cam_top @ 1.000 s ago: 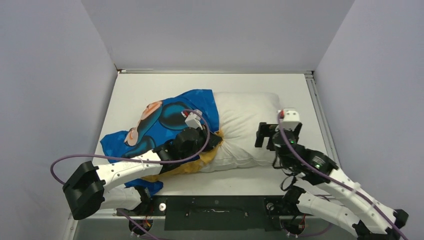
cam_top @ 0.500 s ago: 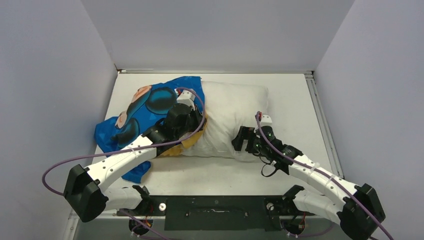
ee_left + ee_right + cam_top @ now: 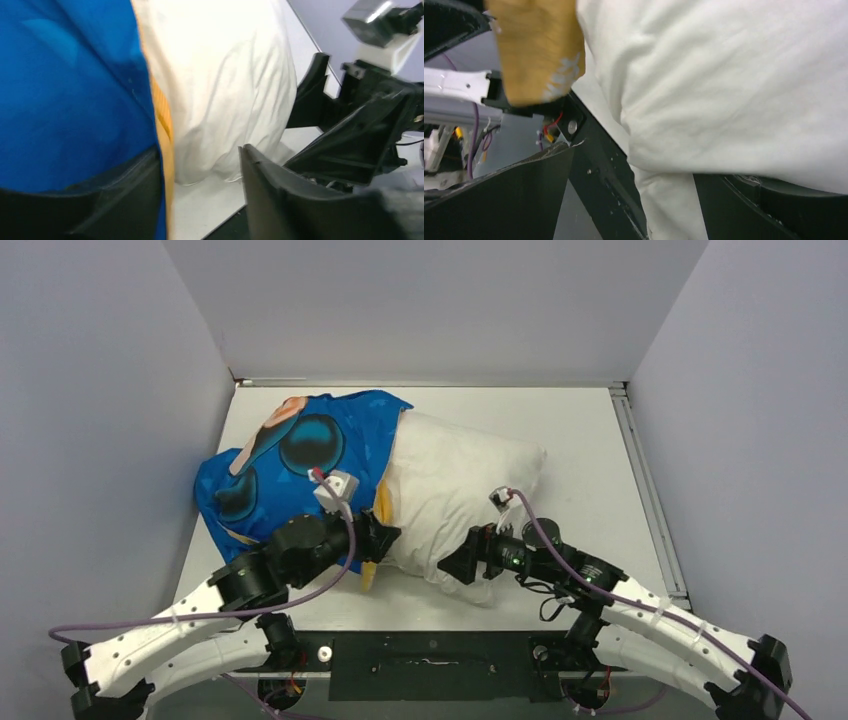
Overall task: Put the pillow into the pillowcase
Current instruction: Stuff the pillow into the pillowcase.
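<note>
The pillowcase (image 3: pixel 300 455), blue face up, lies bunched at the back left with its orange hem (image 3: pixel 162 125) turned toward the middle. The off-white pillow (image 3: pixel 450 490) sticks out of its mouth to the right, left part covered. My left gripper (image 3: pixel 385 540) sits at the near end of the hem; its jaws stand apart with the hem and pillow showing between them, and blue cloth drapes over the left finger (image 3: pixel 110 200). My right gripper (image 3: pixel 460 565) is at the pillow's near corner, jaws wide apart, with a fold of pillow (image 3: pixel 724 75) hanging between the fingers (image 3: pixel 514 200).
Grey walls close in the white table (image 3: pixel 590 430) on three sides. A metal rail (image 3: pixel 640 480) runs along the right edge. The black base plate (image 3: pixel 430 665) with both arm mounts lies at the near edge, just below both grippers.
The pillowcase and pillow slid a little to the left and the pillow tilted. The right gripper drew back to the pillow's near edge. The left jaws, shut on the case before, have parted.
</note>
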`<state>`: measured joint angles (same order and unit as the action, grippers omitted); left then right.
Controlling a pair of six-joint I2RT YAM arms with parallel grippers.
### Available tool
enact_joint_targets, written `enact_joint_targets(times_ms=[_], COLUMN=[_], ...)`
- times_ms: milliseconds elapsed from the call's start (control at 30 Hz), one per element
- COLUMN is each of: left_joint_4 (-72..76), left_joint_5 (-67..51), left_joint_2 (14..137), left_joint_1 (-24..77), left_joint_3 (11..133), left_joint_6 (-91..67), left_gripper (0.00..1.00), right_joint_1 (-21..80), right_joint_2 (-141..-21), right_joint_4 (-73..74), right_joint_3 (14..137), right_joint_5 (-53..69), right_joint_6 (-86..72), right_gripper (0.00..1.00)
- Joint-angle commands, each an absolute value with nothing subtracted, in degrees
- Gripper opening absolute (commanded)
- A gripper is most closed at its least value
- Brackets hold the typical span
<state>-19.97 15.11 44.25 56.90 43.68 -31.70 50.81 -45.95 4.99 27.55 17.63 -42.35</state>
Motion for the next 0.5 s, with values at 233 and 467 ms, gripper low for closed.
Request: enact_joint_targets(times_ms=[233,467], left_joint_4=[-29.8,-32.9], left_joint_5=[38.0,28.2], left_joint_2=[43.5,62.7], left_joint_1=[57.1,49.3], left_joint_3=[56.1,72.1], left_joint_6=[-27.0,-22.1], left_gripper=[0.88,0.92], right_joint_1=[45.9,35.6], right_joint_2=[-42.8,-44.5], right_joint_4=[24.6,23.5], right_joint_3=[44.1,42.2], right_joint_5=[-6.7,-5.2], right_joint_6=[-33.6,-33.6], right_gripper=[0.9,0.9])
